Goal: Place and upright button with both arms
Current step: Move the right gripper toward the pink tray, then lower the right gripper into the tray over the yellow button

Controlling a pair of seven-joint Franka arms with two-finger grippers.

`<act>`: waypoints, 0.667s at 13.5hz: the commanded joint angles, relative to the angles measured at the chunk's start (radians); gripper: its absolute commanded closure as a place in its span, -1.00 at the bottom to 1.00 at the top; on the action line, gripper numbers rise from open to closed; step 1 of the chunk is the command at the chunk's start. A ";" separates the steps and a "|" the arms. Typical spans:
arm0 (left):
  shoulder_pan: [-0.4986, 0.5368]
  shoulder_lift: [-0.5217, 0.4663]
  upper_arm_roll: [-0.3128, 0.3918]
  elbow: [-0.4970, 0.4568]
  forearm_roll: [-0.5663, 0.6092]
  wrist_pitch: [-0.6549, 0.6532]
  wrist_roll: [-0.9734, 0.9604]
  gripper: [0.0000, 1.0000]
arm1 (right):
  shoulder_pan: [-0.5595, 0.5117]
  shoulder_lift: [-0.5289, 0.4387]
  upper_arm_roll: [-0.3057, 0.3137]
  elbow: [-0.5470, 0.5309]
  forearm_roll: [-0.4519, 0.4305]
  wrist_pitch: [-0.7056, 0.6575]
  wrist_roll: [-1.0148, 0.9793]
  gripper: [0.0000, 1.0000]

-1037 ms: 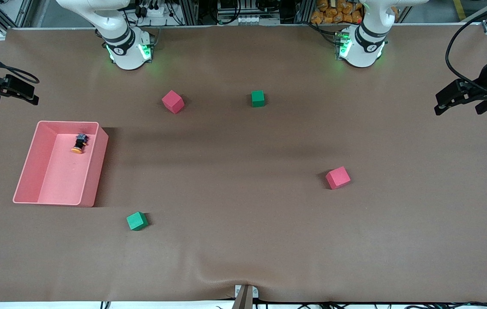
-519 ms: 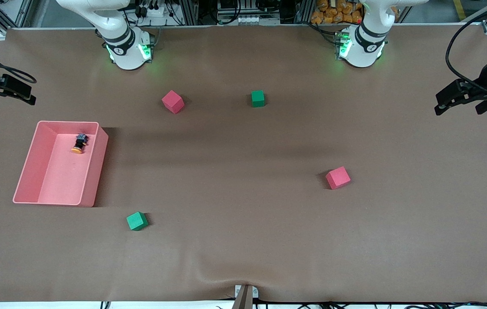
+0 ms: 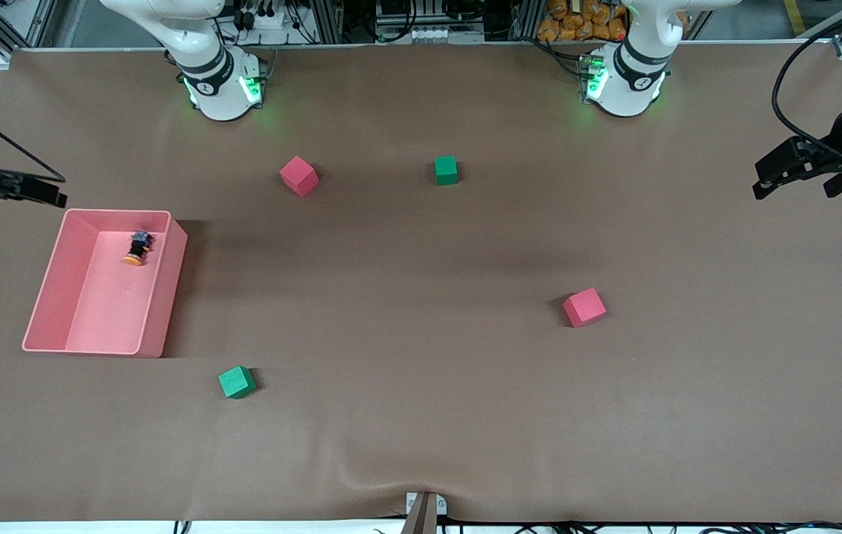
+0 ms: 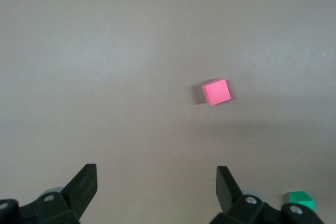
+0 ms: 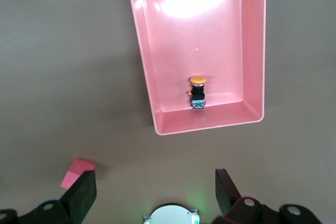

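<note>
Moved lower toward the pink bin (image 3: 168,297), right hand (image 3: 27,189) spread; left hand (image 3: 791,167) spread, unmoved.

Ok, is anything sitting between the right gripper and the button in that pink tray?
Nothing visible does. The button lies on its side on the floor of the pink tray, with nothing else in the tray. The right gripper is up above it, jaws open. The tray's walls are the only thing close to the button.
</note>
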 commanded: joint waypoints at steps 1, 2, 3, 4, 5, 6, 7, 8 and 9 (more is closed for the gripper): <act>0.007 -0.005 -0.003 0.007 0.010 -0.007 0.005 -1.00 | -0.047 -0.020 0.015 -0.142 -0.024 0.109 -0.002 -1.00; 0.007 -0.004 -0.003 0.007 0.010 -0.007 0.006 -1.00 | -0.050 -0.019 0.015 -0.194 -0.027 0.160 -0.002 -1.00; 0.007 -0.005 -0.003 0.007 0.008 -0.007 0.005 -1.00 | -0.050 -0.017 0.015 -0.247 -0.038 0.216 -0.002 -1.00; 0.004 -0.004 -0.003 0.007 0.007 -0.007 -0.001 -1.00 | -0.051 -0.017 0.015 -0.306 -0.045 0.287 -0.002 -1.00; 0.002 -0.004 -0.003 0.009 0.007 -0.007 -0.008 -1.00 | -0.054 -0.016 0.014 -0.359 -0.047 0.356 -0.002 -1.00; 0.002 -0.002 -0.003 0.007 0.007 -0.005 -0.008 -1.00 | -0.065 -0.005 0.014 -0.397 -0.051 0.417 -0.004 -1.00; 0.001 -0.002 -0.003 0.007 0.007 -0.005 -0.009 -1.00 | -0.073 0.016 0.015 -0.417 -0.070 0.456 -0.004 -1.00; 0.001 -0.002 -0.003 0.007 0.008 -0.007 -0.009 -1.00 | -0.074 0.042 0.015 -0.426 -0.087 0.488 -0.004 -1.00; 0.002 -0.002 -0.003 0.007 0.008 -0.007 -0.009 -1.00 | -0.082 0.065 0.015 -0.428 -0.091 0.510 -0.004 -1.00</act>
